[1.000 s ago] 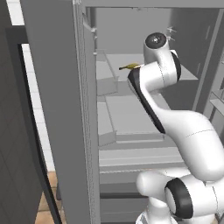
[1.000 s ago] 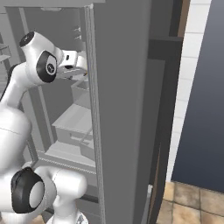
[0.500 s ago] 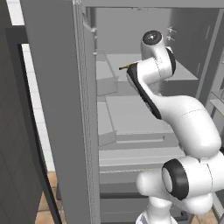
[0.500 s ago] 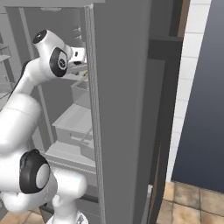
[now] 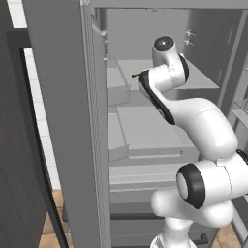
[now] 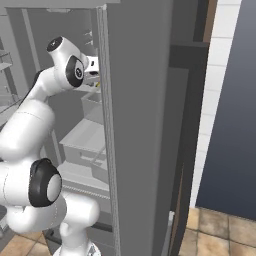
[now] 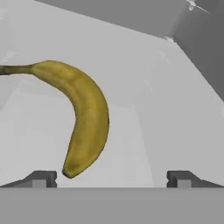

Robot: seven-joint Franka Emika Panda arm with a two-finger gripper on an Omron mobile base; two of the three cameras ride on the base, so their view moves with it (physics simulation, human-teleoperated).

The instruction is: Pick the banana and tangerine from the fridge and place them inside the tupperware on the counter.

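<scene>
Lying on a grey fridge [image 5: 72, 97] shelf, one banana [image 7: 83, 113] is seen. The gripper [image 7: 111, 178] is spread wide, with nothing held or touched.

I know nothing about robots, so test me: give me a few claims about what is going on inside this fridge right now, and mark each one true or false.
1. The fingers are clamped on the banana. False: they stand wide open, and the banana lies apart from them on the shelf.
2. The banana rests on a grey fridge shelf. True.
3. The arm is reaching into the open fridge. True.
4. The banana is green. False: it is yellow with a darker stem and tip.
5. In the hand view, the banana lies nearer one fingertip than the other. True.
</scene>
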